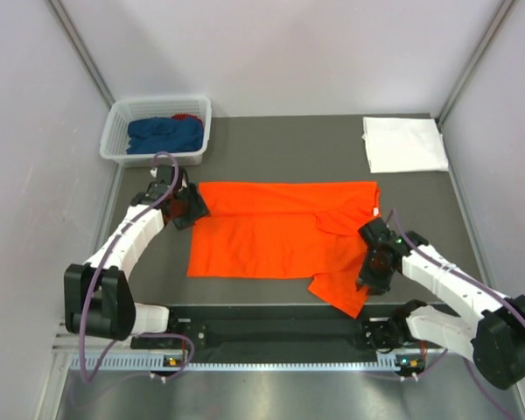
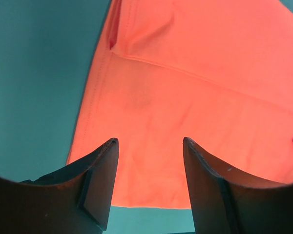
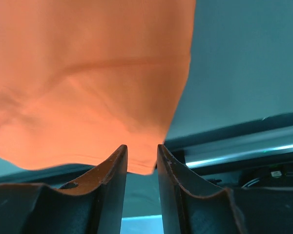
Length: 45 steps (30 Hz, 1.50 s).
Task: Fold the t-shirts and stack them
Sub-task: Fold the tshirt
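Beneath the left gripper [image 2: 149,141], whose jaws stood wide apart and held nothing, lay the left edge of the orange t-shirt [image 1: 262,236], spread on the table [image 1: 280,149] with a seam running across ahead of the fingertips. The right gripper [image 3: 141,147] hung at the shirt's near right corner, its jaws only narrowly parted. The tip of a loose flap reached just between them, but the cloth lay beneath the jaws and ran on past the left finger, so it looked not yet pinched.

The step in hand appeared to be taking hold of both ends for the next fold. To do it well, each gripper should have come down onto a single edge and closed on all the layers at that spot. The crumpled flap under the right gripper probably needed smoothing first, or the fold would set crooked. Lifting both ends level would have kept the crease straight.

Well beyond the right gripper sat the folded white t-shirt [image 1: 404,144]. Just beyond the left one, the basket [image 1: 114,131] held the dark blue t-shirt [image 1: 164,134] and the red t-shirt [image 1: 188,116].

No brand, label or writing could be read anywhere.
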Each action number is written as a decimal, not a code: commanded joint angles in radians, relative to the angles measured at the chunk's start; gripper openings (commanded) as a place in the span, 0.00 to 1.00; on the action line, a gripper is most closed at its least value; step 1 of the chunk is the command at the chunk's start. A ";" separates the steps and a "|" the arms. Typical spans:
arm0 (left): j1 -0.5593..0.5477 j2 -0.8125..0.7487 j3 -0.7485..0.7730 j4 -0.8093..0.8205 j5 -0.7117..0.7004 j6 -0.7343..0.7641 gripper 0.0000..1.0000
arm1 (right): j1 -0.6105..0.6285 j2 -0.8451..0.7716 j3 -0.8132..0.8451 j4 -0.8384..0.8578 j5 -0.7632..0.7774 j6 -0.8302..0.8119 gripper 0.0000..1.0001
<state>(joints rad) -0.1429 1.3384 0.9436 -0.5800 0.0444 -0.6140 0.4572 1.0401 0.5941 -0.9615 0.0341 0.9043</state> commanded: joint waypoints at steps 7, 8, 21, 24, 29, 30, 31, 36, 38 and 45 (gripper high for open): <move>0.005 -0.039 -0.069 0.028 0.100 -0.010 0.60 | 0.221 -0.075 -0.086 -0.026 -0.066 0.211 0.34; 0.005 -0.039 -0.074 0.031 0.103 -0.012 0.60 | 0.230 -0.081 -0.099 -0.023 -0.063 0.223 0.34; 0.006 -0.053 -0.094 0.031 0.089 -0.012 0.60 | 0.350 -0.097 -0.206 0.119 -0.043 0.384 0.37; 0.006 -0.056 -0.100 0.031 0.086 -0.009 0.60 | 0.360 -0.129 -0.266 0.155 -0.040 0.438 0.34; 0.008 -0.073 -0.111 0.017 0.063 -0.001 0.60 | 0.382 -0.201 -0.254 0.112 0.019 0.484 0.07; 0.009 -0.080 -0.108 0.005 0.046 -0.001 0.60 | 0.383 -0.233 -0.248 0.098 0.026 0.490 0.02; 0.012 -0.093 -0.103 -0.007 0.034 -0.001 0.60 | 0.383 -0.250 -0.235 0.087 0.027 0.492 0.00; 0.022 -0.123 -0.013 -0.131 -0.180 -0.030 0.59 | 0.385 -0.348 -0.174 0.018 0.078 0.467 0.00; 0.026 -0.136 0.009 -0.184 -0.215 -0.056 0.59 | 0.386 -0.351 -0.148 0.010 0.102 0.447 0.00; 0.045 -0.249 -0.112 -0.195 -0.204 -0.185 0.54 | 0.385 -0.293 -0.082 0.010 0.154 0.395 0.00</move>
<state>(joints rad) -0.1074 1.1385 0.8799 -0.7296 -0.1432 -0.7147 0.8284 0.7322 0.4625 -0.9352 0.1349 1.3289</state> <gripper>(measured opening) 0.544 0.010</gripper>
